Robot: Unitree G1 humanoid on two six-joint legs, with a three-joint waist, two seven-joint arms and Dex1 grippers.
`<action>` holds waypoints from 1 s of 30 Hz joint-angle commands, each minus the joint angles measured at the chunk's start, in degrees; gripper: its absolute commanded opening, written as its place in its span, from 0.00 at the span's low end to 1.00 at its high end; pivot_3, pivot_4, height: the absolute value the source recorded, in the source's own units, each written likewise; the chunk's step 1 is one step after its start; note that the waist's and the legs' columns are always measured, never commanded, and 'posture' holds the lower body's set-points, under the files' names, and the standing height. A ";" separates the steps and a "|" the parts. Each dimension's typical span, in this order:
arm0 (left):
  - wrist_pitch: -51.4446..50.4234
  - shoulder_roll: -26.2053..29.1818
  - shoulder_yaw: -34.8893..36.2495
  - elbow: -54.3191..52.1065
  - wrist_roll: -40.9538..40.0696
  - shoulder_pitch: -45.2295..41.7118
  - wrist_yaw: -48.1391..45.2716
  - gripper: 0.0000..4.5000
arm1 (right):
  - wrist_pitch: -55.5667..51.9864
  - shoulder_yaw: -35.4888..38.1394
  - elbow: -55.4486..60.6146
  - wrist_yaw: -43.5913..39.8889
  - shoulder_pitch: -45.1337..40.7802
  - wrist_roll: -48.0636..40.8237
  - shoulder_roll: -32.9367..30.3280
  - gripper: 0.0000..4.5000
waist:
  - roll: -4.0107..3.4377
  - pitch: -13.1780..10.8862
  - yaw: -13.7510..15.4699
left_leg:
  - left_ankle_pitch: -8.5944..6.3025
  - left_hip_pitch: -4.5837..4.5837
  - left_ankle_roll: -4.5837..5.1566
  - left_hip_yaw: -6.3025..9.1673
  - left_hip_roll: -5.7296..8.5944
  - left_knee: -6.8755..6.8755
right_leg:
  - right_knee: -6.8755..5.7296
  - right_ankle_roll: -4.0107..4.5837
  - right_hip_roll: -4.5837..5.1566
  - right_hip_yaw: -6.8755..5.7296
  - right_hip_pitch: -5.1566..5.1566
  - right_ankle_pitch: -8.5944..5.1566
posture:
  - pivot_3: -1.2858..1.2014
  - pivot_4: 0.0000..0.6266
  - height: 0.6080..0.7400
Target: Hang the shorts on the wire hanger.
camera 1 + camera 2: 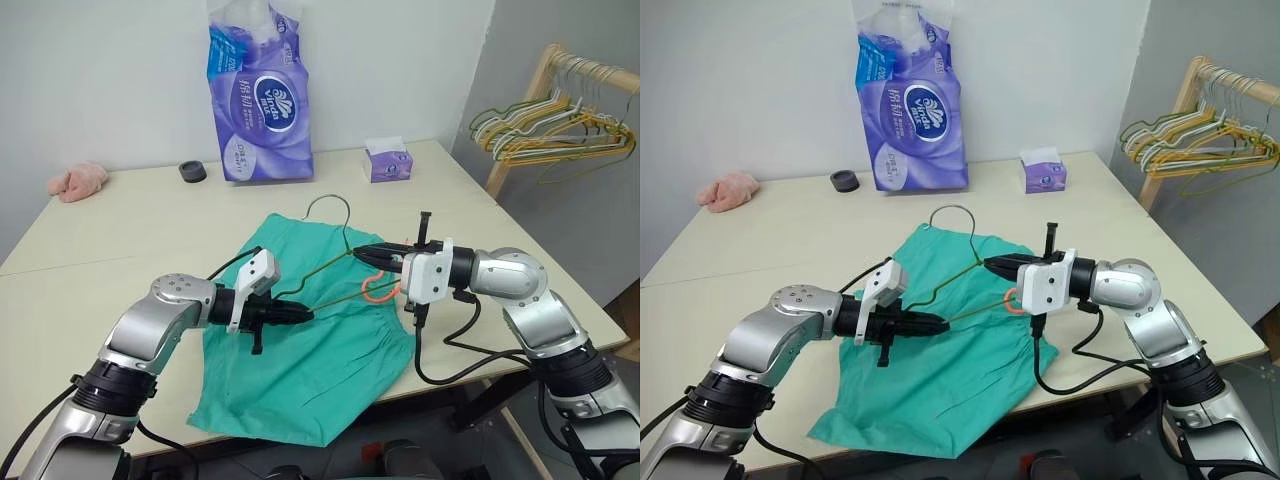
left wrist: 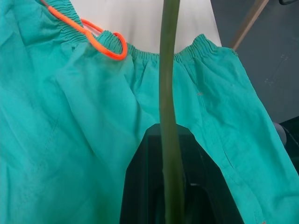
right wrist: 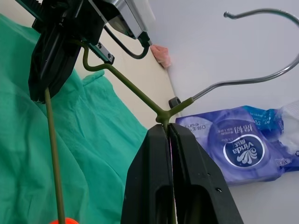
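The teal shorts (image 1: 300, 350) lie spread flat on the table, waistband toward my right with the orange drawstring (image 2: 105, 44) looped over it. Above them the wire hanger (image 2: 168, 70) is held up in the air between both grippers, hook pointing to the far side. My right gripper (image 3: 167, 127) is shut on the hanger's neck just below the hook. My left gripper (image 1: 305, 315) is shut on the hanger at its left corner bend, where the lower bar meets the sloping arm. The lower bar runs just above the fabric toward the drawstring.
A purple tissue pack (image 1: 258, 100) stands at the table's far edge with a small tissue box (image 1: 388, 160), a black round cap (image 1: 193, 171) and a pink cloth lump (image 1: 78, 181). A wooden rack with several coloured hangers (image 1: 560, 130) stands off to the right. The table's front edge (image 1: 470, 385) is close.
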State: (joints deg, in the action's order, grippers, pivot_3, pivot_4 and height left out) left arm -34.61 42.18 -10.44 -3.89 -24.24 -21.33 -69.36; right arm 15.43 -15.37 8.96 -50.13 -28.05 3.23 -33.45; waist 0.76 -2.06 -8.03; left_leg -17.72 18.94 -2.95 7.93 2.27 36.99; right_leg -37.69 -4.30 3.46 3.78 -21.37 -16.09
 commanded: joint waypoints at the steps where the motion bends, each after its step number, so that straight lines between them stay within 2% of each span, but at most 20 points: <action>1: 0.60 0.04 1.85 -0.82 -0.55 -0.27 0.31 0.00 | 0.62 -0.33 2.46 -2.24 0.26 -0.57 -1.56 0.00 | 0.00 0.00 -0.01 | 0.00 0.00 0.00 -0.01 0.00 0.00 | 0.00 0.00 0.00 0.00 0.00 0.00 | 0.45 0.00 1.00; 4: 1.49 0.13 1.58 -0.35 0.62 0.12 0.93 0.00 | -1.30 0.87 3.38 -4.53 1.84 -1.52 -4.62 0.18 | 0.00 0.00 0.09 | 0.00 0.00 0.00 0.00 0.00 0.01 | 0.00 0.00 0.00 -0.01 0.00 0.00 | 0.45 0.00 1.00; 7: 2.32 0.09 1.45 0.02 1.55 0.40 1.50 0.00 | -6.52 3.08 5.47 -5.94 3.79 -3.13 -7.94 0.40 | 0.03 0.01 0.17 | -0.01 0.00 0.01 0.01 0.00 0.03 | 0.01 0.00 0.01 -0.02 0.03 0.00 | 0.45 0.00 1.00; 14: 7.88 1.55 -0.05 -0.41 5.21 0.75 0.40 0.00 | -31.07 10.45 13.04 -8.00 7.87 -11.85 -15.90 0.93 | 0.02 0.00 0.14 | -0.01 0.01 0.02 -0.01 0.00 0.01 | 0.01 0.00 0.02 -0.01 0.02 0.00 | 0.44 0.00 1.00; 17: 10.49 2.38 -0.99 -0.60 6.90 0.33 -1.05 0.00 | -36.82 10.94 14.70 -8.02 7.82 -13.04 -17.13 0.93 | 0.01 -0.01 0.05 | -0.02 0.00 0.02 -0.01 -0.02 -0.01 | 0.03 0.00 0.00 -0.03 0.02 0.00 | 0.44 0.00 1.00; 22: 11.52 1.69 -1.62 -0.72 7.78 -1.45 -2.33 0.00 | -44.37 7.24 16.69 -11.22 6.84 -13.69 -19.31 0.93 | 0.00 -0.03 0.03 | -0.04 0.02 0.05 -0.06 -0.02 0.01 | 0.05 -0.01 0.02 -0.02 0.03 -0.01 | 0.43 0.00 1.00; 29: 12.71 1.27 -2.88 -1.09 9.05 -2.40 -3.23 0.00 | -42.89 -4.26 9.87 -13.56 -0.67 -4.72 -18.59 0.93 | -0.01 -0.05 -0.38 | -0.04 0.02 0.06 -0.09 -0.02 0.00 | 0.06 -0.03 0.01 -0.03 0.00 -0.02 | 0.43 0.00 1.00; 30: 13.01 1.35 -3.03 -1.09 9.35 -2.34 -3.31 0.00 | -43.09 -5.07 9.19 -13.79 -1.61 -4.20 -18.07 0.90 | -0.01 -0.05 -0.41 | -0.04 0.02 0.05 -0.08 -0.02 -0.01 | 0.06 -0.03 0.01 -0.04 0.00 -0.02 | 0.43 0.00 1.00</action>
State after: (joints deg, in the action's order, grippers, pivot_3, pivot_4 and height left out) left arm -22.99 43.38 -13.59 -3.72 -15.10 -22.83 -72.18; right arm -28.32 -19.94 18.09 -63.15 -27.96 -2.30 -51.64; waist 0.75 -2.11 -8.44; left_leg -17.76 18.97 -2.91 7.87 2.24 36.98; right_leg -37.63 -4.33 3.48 3.74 -21.38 -16.11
